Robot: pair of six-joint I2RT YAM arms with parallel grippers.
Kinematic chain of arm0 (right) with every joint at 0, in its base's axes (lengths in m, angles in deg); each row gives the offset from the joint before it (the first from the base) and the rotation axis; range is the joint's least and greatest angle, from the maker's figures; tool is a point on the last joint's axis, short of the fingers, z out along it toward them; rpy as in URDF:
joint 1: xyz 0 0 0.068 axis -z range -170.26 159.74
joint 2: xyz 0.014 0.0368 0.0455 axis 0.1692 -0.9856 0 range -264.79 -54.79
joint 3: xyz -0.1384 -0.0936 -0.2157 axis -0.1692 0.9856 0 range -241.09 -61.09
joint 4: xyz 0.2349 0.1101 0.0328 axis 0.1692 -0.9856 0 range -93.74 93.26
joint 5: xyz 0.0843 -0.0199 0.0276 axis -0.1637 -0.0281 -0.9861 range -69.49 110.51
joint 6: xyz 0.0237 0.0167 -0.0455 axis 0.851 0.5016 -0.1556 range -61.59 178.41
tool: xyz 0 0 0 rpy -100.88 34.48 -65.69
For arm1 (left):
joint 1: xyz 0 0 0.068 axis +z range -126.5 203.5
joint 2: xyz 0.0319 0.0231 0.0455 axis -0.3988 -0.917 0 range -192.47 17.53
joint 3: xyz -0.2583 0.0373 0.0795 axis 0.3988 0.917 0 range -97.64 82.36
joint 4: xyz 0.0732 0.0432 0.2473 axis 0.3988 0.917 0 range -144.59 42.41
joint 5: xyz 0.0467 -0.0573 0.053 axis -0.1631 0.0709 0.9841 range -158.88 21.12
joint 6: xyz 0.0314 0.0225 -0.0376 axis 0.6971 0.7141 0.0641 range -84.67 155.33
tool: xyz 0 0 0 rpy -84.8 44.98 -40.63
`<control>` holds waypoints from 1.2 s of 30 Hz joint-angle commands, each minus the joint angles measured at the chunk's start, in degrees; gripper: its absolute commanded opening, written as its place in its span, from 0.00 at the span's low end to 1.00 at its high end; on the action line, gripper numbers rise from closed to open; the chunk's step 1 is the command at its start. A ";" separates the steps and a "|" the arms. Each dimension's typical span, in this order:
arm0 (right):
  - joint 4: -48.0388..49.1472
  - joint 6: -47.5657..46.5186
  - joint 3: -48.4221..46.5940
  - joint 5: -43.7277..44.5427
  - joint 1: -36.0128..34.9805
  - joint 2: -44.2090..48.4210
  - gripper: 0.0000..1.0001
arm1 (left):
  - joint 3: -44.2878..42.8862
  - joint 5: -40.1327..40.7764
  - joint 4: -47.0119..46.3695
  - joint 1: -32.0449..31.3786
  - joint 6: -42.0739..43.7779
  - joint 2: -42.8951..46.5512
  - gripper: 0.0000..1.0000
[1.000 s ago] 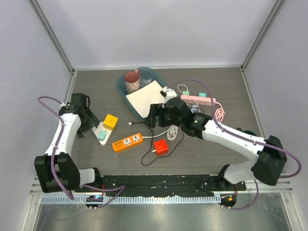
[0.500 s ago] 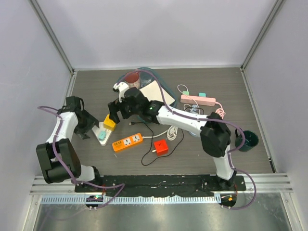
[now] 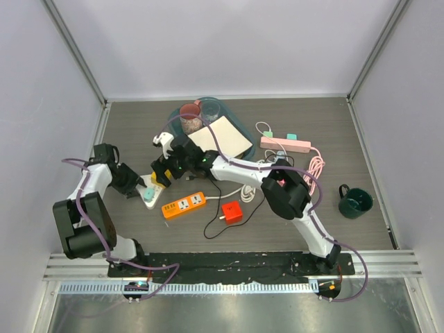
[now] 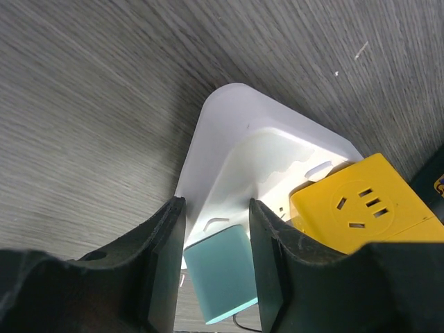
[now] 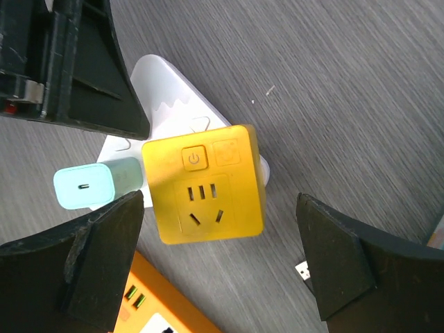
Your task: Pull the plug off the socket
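Part open near smooth teal cube plug (image 4: 218,274): left fingers (image 4: 159,263); right fingers (image 5: 97,257) spread wide near glossy yellow cube (image 5: 205,184); white triangular socket (image 4: 222,132).

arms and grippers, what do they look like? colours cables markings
Both alike: white links and black joints on the left arm and right arm, with a purple cable looping along each. The left fingers and right fingers are plain matte black wedges.

Smooth teal plastic plug (image 4: 218,274), matt white socket (image 4: 222,132), wood-grain table (image 4: 104,90)
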 commanded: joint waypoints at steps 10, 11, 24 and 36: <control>5.62 -3.04 -4.56 -0.61 -0.77 -4.66 0.88 | -0.38 -3.10 -2.33 0.21 2.09 -2.58 0.41; 5.97 -3.56 -3.94 -0.43 -0.86 -4.49 0.86 | -0.29 -3.10 -2.33 0.21 2.09 -2.84 0.40; 20.65 -2.43 7.92 2.82 -2.27 2.98 0.01 | 1.46 -9.86 -4.96 0.30 5.08 -0.04 0.68; 24.44 7.86 7.49 -4.30 1.16 4.39 0.01 | 2.87 -10.12 -6.55 1.88 6.05 7.00 0.70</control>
